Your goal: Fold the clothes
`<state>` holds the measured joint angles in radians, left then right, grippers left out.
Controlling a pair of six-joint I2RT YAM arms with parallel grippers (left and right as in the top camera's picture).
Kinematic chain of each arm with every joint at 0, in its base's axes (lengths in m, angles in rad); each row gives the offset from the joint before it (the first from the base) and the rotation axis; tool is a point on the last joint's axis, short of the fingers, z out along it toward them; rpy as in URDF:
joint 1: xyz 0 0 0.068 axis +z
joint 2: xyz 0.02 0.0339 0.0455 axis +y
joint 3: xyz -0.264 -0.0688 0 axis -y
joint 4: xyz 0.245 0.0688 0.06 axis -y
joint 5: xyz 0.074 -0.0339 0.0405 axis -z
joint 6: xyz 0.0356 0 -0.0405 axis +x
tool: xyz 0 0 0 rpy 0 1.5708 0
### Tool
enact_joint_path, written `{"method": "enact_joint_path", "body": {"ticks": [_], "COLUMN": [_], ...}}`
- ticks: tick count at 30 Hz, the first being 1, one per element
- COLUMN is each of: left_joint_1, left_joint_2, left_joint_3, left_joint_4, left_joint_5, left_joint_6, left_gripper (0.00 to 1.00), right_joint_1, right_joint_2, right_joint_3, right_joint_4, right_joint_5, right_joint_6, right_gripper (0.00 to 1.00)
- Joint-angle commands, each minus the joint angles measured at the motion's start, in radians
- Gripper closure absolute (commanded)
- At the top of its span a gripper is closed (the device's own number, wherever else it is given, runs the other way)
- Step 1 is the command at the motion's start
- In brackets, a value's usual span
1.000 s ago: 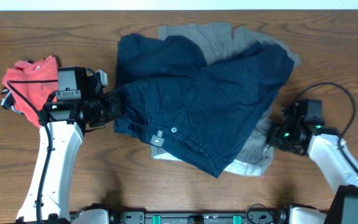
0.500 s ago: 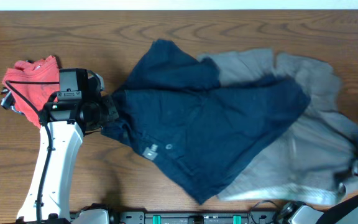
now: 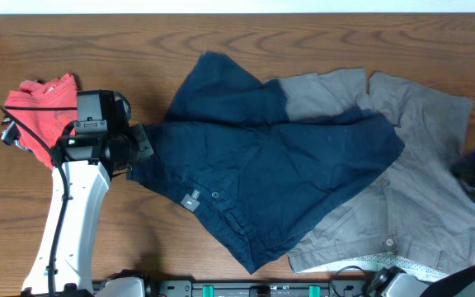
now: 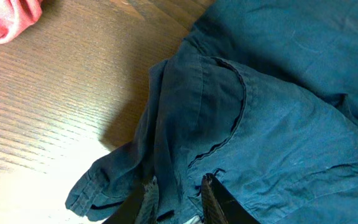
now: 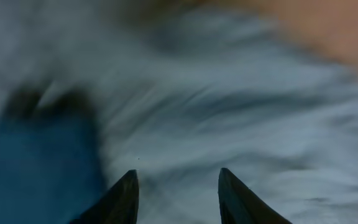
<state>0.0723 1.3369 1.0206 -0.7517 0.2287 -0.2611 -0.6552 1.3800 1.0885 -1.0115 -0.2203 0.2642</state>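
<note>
Left gripper [image 4: 178, 190] narrow around navy shorts [image 4: 278, 112], perhaps gripping; right gripper [image 5: 178, 182], blurred, parted over grey shorts [image 5: 229, 93].

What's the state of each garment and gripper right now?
navy shorts: spread out unfolded, overlapping the grey shorts.
grey shorts: spread out unfolded, partly under the navy pair.
coral-red tee: bunched up at the left.
left gripper: fingers around a navy fold, grip unclear.
right gripper: open, over grey cloth.
</note>
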Motion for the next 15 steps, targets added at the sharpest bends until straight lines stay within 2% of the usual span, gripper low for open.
{"method": "enact_joint_path", "body": {"ticks": [1,4,7,15], "left_joint_1": [0.005,0.005,0.005,0.005], "left_joint_2": [-0.018,-0.018,-0.018,-0.018], "left_joint_3": [0.024,0.024,0.024,0.024], "left_joint_4": [0.000,-0.003,-0.003,-0.004], "left_joint_5": [-0.013,-0.013,-0.013,-0.013], "left_joint_6": [0.005,0.005,0.005,-0.002], "left_gripper": [0.74,0.75,0.74,0.74], "right_joint_1": [0.110,0.200,0.267,0.306], "right_joint_2": [-0.001,-0.001,-0.001,-0.001], "right_joint_3": [-0.060,-0.148,-0.257,-0.481], "right_joint_4": [-0.022,0.012,0.101,0.411], "right_joint_5": [-0.161,-0.138,-0.031,0.014], "right_joint_6": [-0.161,-0.144,-0.069,-0.055], "right_gripper": [0.57,0.54,0.50,0.43]}}
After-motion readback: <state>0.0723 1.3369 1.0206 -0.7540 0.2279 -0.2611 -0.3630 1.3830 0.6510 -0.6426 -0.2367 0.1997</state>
